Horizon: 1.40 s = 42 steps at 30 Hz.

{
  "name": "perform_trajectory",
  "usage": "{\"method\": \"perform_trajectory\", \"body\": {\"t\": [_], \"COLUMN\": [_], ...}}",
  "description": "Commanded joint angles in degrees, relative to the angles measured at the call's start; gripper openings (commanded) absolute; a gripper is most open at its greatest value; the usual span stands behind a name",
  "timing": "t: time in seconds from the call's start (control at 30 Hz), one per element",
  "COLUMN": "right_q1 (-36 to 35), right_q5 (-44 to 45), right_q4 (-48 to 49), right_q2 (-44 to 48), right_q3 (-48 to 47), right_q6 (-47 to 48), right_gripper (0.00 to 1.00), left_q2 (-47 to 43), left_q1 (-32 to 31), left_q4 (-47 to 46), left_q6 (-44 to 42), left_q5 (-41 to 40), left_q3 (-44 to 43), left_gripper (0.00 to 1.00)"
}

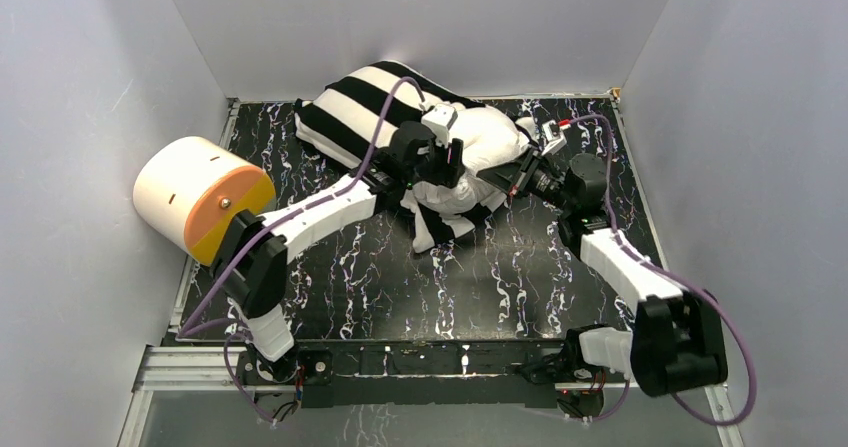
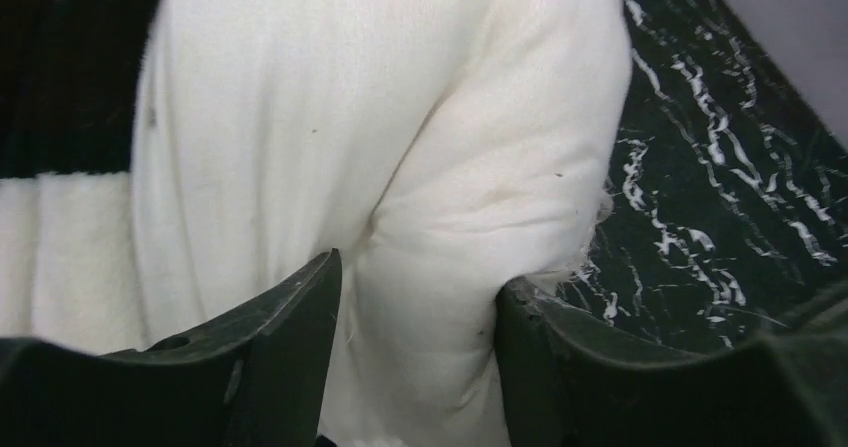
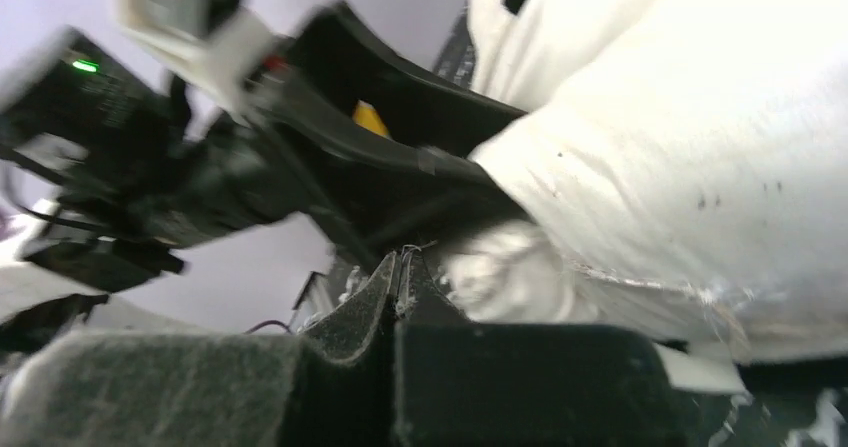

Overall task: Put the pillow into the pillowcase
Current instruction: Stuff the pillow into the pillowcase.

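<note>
- Position: plump white fabric pillow (image 1: 492, 137) is lying far-centre, left half inside striped black-and-white fabric pillowcase (image 1: 362, 104).
- Left gripper (image 2: 418, 275) is straddling pillow fold, jaws parted; right gripper (image 3: 400, 267) is clenching shut.
- Recommendation: drawing pillowcase rightward over exposed end.

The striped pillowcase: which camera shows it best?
The top external view: it shows the pillowcase at the far side of the table, stripes plain, the white pillow showing at its right end. The left wrist view catches only a few stripes at its left edge; the right wrist view shows pillow, no clear stripes.
</note>
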<state>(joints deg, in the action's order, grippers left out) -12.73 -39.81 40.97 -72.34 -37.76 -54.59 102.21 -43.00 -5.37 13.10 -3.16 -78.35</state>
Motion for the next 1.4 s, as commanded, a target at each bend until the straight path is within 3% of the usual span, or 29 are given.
{"method": "perform_trajectory", "body": {"t": [0.0,0.07,0.27,0.4,0.53,0.83,0.9,1.0,1.07,1.3,1.37], "right_q1": [0.0,0.0,0.1,0.1,0.1,0.0,0.1,0.1,0.1,0.2,0.2], "right_q5": [8.6,14.5,29.0,28.9,28.7,27.7,27.7,28.0,27.7,29.4,29.5], "right_q4": [-25.2,-30.9,-36.1,-36.0,-36.7,-34.2,-33.6,-31.0,-27.3,-24.1,-19.3], "right_q2": [11.7,15.8,23.3,25.2,25.9,26.7,26.5,25.4,23.5,14.8,13.0], "right_q3": [0.0,1.8,7.7,9.3,11.5,14.1,14.8,16.3,16.7,12.0,11.7], "right_q6": [13.9,14.7,14.3,15.5,14.5,14.9,14.6,12.8,10.7,2.6,-0.7], "right_gripper": [0.15,0.27,0.34,0.41,0.44,0.52,0.52,0.51,0.51,0.49,0.48], "left_q2": [-5.7,-7.3,-11.9,-15.2,-16.6,-4.2,-0.2,2.4,1.3,1.5,2.1], "left_q1": [1.7,0.7,-5.4,-6.7,-7.3,-8.6,-8.8,-8.8,-8.8,-8.7,-8.8], "left_q4": [6.4,5.9,3.5,2.9,0.0,-9.0,-8.9,-8.5,-10.4,-0.9,1.4], "left_q6": [-2.2,-4.3,-22.2,-27.3,-29.8,-36.2,-36.0,-33.1,-31.4,-18.8,-16.1], "left_q5": [2.6,4.9,-0.9,-0.4,1.6,-0.6,-5.1,-11.2,-11.3,-13.8,-12.6], "left_q3": [-0.2,0.5,7.5,11.9,15.7,13.7,9.4,4.1,2.8,-12.2,-14.8], "left_gripper": [0.58,0.61,0.68,0.78,0.81,0.83,0.73,0.19,0.03,0.00,0.00]}}
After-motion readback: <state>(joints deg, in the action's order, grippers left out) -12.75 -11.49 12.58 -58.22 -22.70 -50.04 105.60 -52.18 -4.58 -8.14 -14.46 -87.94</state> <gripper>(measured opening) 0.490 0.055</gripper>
